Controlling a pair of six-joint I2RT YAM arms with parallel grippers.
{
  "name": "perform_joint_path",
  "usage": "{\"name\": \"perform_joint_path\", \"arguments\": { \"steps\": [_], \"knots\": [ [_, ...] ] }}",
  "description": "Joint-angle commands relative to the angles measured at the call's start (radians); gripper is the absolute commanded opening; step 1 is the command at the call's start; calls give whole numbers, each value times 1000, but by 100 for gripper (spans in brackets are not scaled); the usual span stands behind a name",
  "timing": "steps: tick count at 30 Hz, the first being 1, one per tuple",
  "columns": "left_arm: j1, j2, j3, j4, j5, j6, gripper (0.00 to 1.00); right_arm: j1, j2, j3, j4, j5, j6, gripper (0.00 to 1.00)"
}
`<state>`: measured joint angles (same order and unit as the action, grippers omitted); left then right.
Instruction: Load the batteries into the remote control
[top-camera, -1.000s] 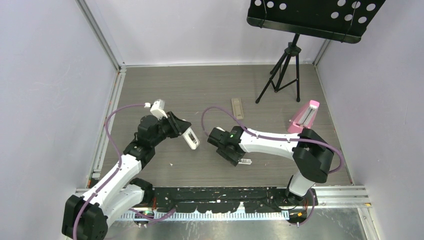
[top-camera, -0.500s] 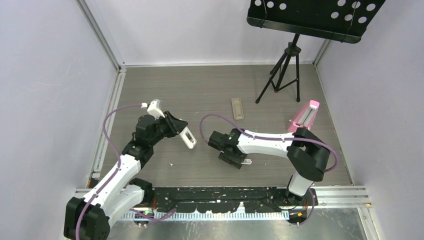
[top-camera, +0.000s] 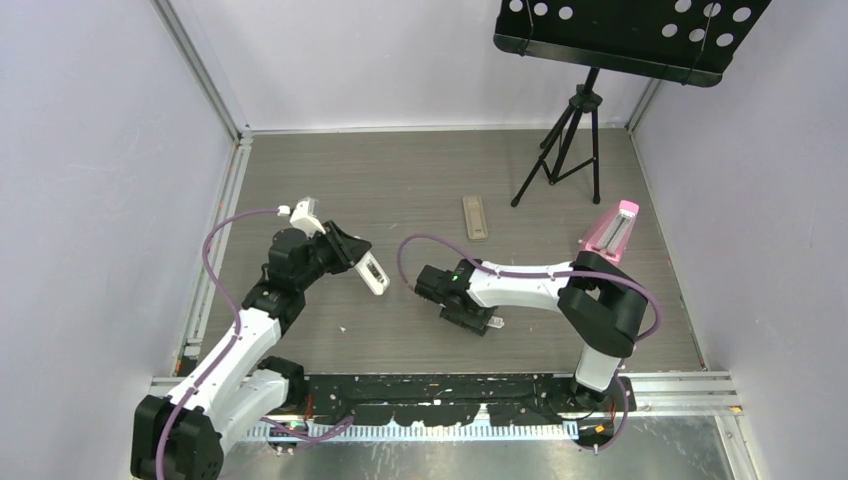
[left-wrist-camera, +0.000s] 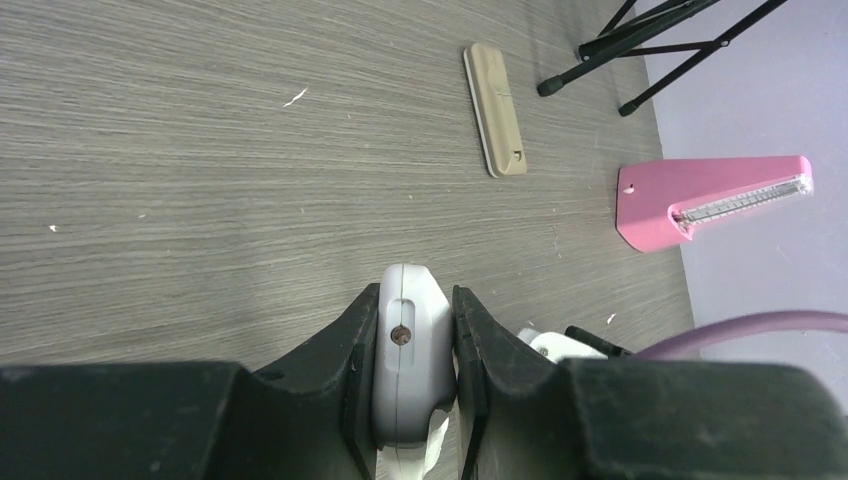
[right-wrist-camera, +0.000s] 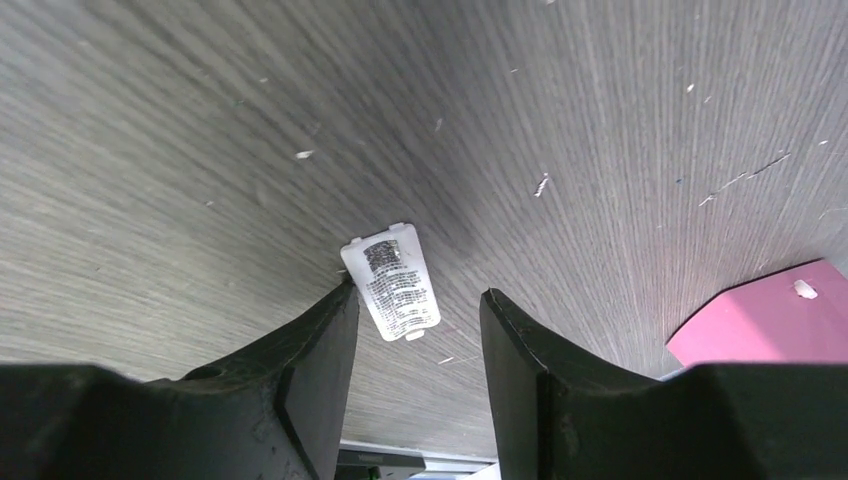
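My left gripper (top-camera: 352, 257) is shut on the remote control (top-camera: 373, 273), a white bar with a dark rectangular recess, and holds it above the table. In the left wrist view the fingers (left-wrist-camera: 365, 330) clamp the remote's grey-white end (left-wrist-camera: 410, 345), which has a small round emitter; the gripper (left-wrist-camera: 415, 292) is shut on it. My right gripper (top-camera: 480, 320) is low over the table, open and empty. In the right wrist view (right-wrist-camera: 420, 295) a small white plate with a printed label (right-wrist-camera: 392, 280) lies on the table just beyond its left fingertip. No batteries show in any view.
A tan-beige slim bar (top-camera: 477, 217) lies on the table further back, also in the left wrist view (left-wrist-camera: 495, 110). A pink wedge-shaped object (top-camera: 610, 232) stands at the right. A black music stand tripod (top-camera: 570, 150) stands at the back right. Walls enclose the table.
My left gripper has drawn back slightly to the left with the remote. My right arm has shifted a little left, its gripper staying low by the white labelled plate.
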<state>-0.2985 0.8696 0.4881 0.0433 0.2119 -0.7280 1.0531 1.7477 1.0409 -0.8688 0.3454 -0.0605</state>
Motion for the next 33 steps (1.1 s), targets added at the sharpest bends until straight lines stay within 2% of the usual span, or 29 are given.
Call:
{"name": "perform_joint_path", "arguments": {
  "steps": [1,6,11,13,17,20,25,29,33],
  "knots": [
    [10,-1,50,27,20,9,0,-52,10,-11,83,23,-12,51],
    [12,2,50,30,24,5,0,-139,54,29,105,-4,52,42],
    [13,1,52,30,29,2,0,-207,125,97,90,35,174,41],
    [13,2,52,32,31,1,0,-225,138,121,80,34,225,43],
    [13,1,52,32,36,1,0,-247,114,133,75,18,370,52],
    [15,-2,52,30,35,1,0,-262,62,105,87,12,495,58],
    [15,-6,47,30,40,-2,0,-272,-64,-33,171,-21,669,66],
    [15,-7,44,30,47,-4,0,-278,-122,-118,203,-40,751,65],
    [15,-3,41,45,71,-10,0,-280,-165,-190,250,-105,769,58]
  ]
}}
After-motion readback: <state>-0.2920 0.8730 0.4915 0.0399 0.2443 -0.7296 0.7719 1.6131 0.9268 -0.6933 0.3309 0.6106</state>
